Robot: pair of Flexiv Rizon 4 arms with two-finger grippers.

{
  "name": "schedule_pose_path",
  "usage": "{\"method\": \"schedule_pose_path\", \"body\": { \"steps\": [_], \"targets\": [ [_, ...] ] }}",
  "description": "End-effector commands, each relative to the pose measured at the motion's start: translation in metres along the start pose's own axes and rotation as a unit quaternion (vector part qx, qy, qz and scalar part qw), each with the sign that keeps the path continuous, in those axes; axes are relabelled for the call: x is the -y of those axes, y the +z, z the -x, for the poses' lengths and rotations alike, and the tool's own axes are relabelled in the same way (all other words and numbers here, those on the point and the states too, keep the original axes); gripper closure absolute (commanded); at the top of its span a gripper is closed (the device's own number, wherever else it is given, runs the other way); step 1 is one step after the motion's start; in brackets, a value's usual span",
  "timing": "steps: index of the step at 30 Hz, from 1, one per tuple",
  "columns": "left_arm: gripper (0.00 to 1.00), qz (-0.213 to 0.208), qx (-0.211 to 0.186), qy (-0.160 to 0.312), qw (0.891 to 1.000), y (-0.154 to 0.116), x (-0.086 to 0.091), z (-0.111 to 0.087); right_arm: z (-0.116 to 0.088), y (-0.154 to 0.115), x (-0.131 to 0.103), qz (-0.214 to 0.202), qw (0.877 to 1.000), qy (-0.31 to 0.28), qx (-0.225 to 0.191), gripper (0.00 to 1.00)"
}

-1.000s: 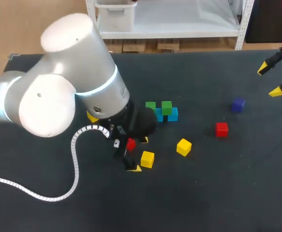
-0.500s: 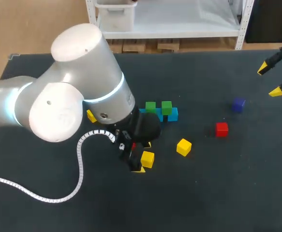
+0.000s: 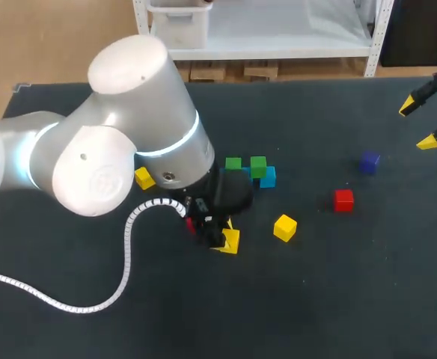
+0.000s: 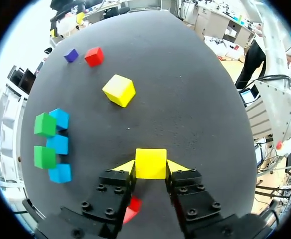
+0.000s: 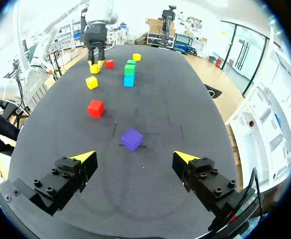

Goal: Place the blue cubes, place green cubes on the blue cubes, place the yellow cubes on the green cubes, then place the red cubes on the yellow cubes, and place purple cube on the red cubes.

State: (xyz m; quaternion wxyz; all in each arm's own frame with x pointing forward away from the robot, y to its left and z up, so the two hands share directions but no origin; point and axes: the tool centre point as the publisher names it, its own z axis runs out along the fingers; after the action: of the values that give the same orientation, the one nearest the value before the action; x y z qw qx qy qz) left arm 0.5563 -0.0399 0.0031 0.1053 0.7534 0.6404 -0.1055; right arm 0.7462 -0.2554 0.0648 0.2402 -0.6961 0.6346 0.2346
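Note:
My left gripper [image 4: 151, 166] stands low over the table with both yellow tips pressed against a yellow cube [image 4: 150, 163], shut on it; in the head view this cube [image 3: 230, 241] lies near the middle. A red cube [image 4: 131, 209] lies under the left fingers. Three blue cubes [image 4: 61, 144] form a row, with two green cubes [image 4: 45, 124] on them. A second yellow cube [image 3: 284, 227], a red cube [image 3: 343, 200] and a purple cube [image 3: 368, 161] lie loose to the right. My right gripper [image 5: 134, 156] hangs open at the far right, the purple cube [image 5: 132, 139] just ahead of it.
A third yellow cube [image 3: 144, 178] lies behind my left arm's bulky wrist, which hides part of the table's middle. A white coiled cable [image 3: 126, 247] trails from that arm over the near left. The dark tabletop [image 3: 338, 284] is bare at the front right.
My left arm shifted right onto the yellow cube, and its fingers closed from wide open to touching the cube's two sides. The right arm has not moved.

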Motion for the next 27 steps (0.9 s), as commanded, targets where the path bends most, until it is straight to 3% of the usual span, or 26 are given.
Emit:
{"method": "schedule_pose_path", "body": {
  "steps": [1, 13, 27],
  "targets": [
    [1.00, 0.010, -0.008, -0.010, 1.000, -0.017, -0.004, -0.001, 0.000, 0.000, 0.000, 0.000, 1.000, -0.001, 0.001, 0.00],
    [1.00, 0.057, 0.001, -0.065, 0.996, -0.077, -0.043, -0.003, 0.000, 0.000, 0.000, 0.000, 1.000, -0.001, 0.001, 0.00],
    [1.00, 0.061, 0.007, -0.048, 0.997, -0.096, -0.093, 0.007, 0.000, 0.000, 0.000, 0.000, 1.000, -0.001, 0.001, 0.00]
  ]
}}
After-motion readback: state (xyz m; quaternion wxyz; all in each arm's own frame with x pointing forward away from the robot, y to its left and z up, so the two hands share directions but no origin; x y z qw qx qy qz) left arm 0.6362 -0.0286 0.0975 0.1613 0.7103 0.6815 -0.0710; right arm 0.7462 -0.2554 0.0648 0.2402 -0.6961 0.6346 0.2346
